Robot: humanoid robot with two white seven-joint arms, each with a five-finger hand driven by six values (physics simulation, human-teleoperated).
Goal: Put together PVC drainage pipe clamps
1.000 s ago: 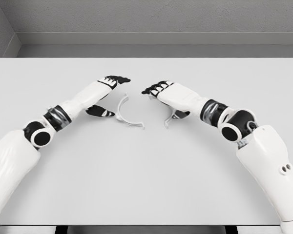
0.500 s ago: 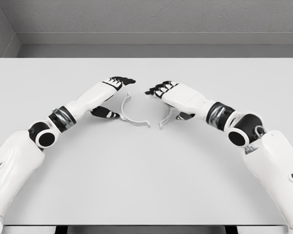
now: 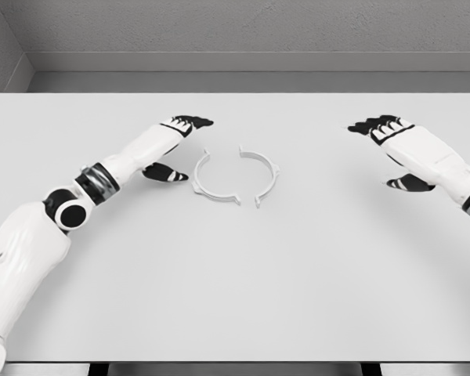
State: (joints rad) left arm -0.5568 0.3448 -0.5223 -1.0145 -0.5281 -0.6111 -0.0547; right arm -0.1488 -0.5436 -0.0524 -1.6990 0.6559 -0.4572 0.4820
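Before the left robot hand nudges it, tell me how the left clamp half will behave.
The left clamp half is a thin open arc lying flat, so it will probably slide or spin, not roll. It looks light and may flex. The right clamp half sits close, so it may bump that.

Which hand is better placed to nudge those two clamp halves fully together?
Probably the left hand: it sits open right beside the left clamp half. The right hand is far off to the right, well away from the right clamp half.
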